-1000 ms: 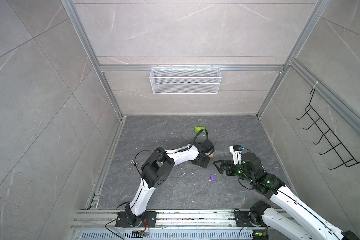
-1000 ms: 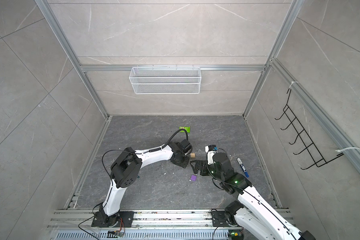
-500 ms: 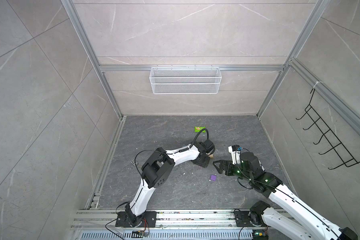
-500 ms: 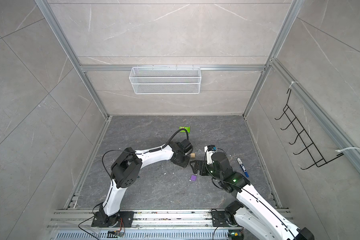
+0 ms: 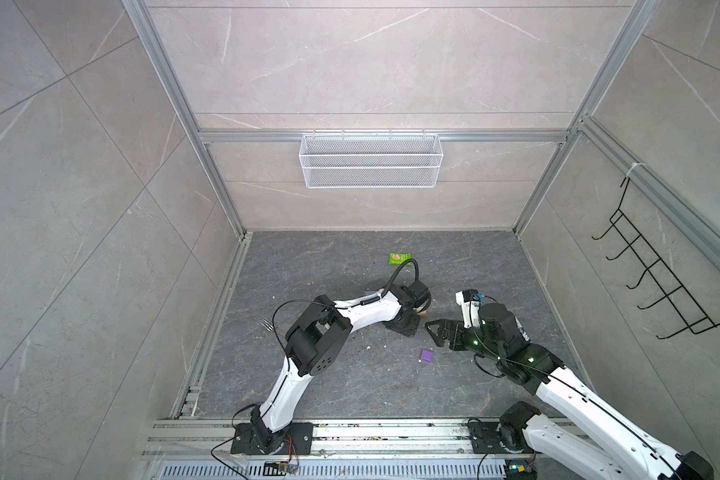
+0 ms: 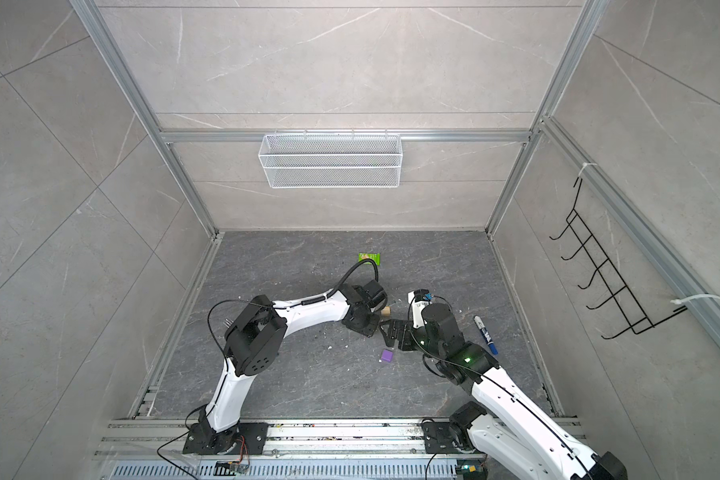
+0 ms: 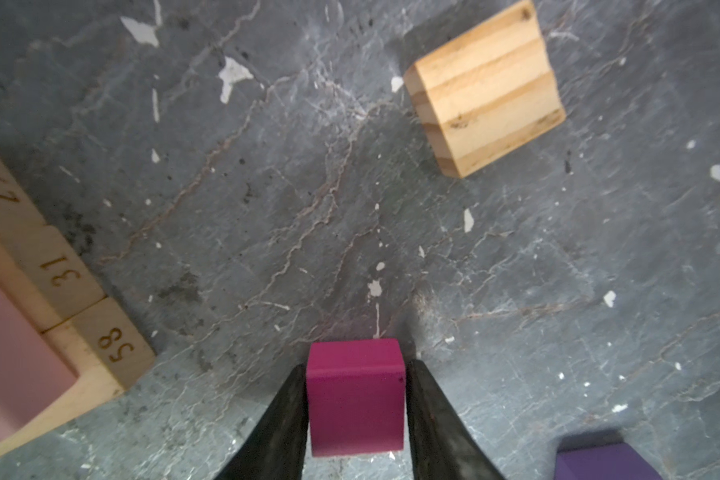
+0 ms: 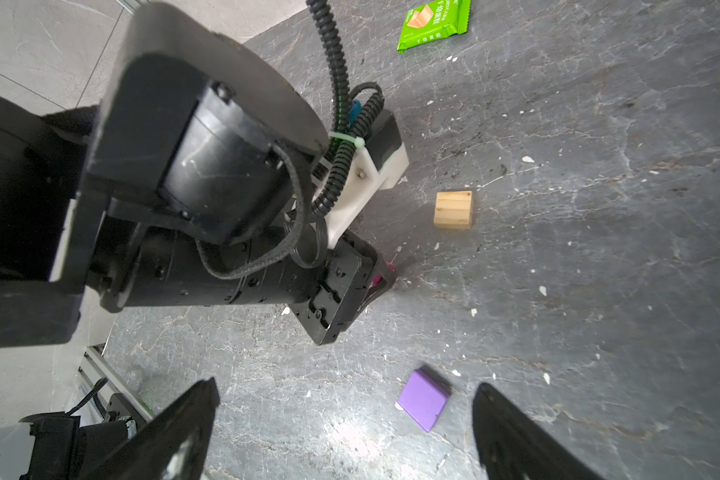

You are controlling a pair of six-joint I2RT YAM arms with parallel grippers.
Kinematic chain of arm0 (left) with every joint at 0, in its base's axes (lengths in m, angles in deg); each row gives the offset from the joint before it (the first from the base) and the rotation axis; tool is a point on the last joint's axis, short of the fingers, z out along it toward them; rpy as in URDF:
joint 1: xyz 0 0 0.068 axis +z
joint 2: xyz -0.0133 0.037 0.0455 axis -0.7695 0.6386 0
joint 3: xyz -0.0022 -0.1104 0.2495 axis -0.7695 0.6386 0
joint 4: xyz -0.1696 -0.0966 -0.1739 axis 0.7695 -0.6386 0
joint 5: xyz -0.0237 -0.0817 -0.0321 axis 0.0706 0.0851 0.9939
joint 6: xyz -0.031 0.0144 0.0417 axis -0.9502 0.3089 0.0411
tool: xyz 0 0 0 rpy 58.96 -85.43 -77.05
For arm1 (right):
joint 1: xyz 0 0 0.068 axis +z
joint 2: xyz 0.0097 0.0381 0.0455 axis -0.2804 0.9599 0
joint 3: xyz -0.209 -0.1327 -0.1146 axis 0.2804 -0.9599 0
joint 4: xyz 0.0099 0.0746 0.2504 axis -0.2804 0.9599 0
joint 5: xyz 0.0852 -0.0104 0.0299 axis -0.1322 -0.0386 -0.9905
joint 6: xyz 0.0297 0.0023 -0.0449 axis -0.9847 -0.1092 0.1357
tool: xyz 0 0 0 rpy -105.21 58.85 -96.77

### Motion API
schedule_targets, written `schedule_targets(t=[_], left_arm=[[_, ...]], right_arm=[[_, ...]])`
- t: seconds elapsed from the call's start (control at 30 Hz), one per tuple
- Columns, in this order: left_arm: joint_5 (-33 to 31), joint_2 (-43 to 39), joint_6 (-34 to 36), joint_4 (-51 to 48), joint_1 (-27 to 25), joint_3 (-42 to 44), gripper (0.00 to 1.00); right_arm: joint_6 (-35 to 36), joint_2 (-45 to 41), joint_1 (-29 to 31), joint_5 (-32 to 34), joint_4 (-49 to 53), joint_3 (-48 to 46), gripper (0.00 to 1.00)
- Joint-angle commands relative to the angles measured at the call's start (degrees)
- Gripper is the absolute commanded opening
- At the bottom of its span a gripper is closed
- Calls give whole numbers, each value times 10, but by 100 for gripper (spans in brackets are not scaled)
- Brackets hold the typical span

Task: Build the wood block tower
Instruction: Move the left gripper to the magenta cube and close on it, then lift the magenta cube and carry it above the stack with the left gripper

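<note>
The magenta block point(image 7: 355, 399) is gripped by the left gripper point(image 7: 356, 365); both black fingers point(image 7: 283, 415) are pressed flat against its opposite sides, and its front edge is seen just past the fingertips; whether it touches the grey stone floor point(image 7: 267, 187) cannot be told. Beyond the fingertips a broad stretch of bare floor lies open; it is bounded farther out by a tan cube point(image 7: 485, 89), set askew and well apart from the held block. Off the outer side of one finger a corner of the tower point(image 7: 38, 332) is seen, cut by the frame edge; tan bars point(image 7: 65, 270) form its base, and their end faces are marked "31" and "58"; a third number is partly cut off and is not read with certainty; a pale pink block point(image 7: 9, 353) is laid on them. Off the outer side of the other finger a purple block point(image 7: 599, 463) is seen near. The right gripper point(image 8: 346, 384) is held wide open, with nothing between its fingers; the purple block lies flat just ahead of the gap, nearer one finger, with bare floor all round it. A green snack packet point(image 8: 433, 23) lies far beyond; its print is too small to be read.
</note>
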Motion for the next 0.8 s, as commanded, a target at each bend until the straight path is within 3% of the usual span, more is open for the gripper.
schedule_targets(t=[0.0,0.77], left_arm=[[-6,12,1,-16,-2,-15,36],[-29,-93,-20,-60,-3,-37,23]], right_arm=[[-5,-4,-3,2,-6,3,96],[0,-11,-2,2,9,15,96]])
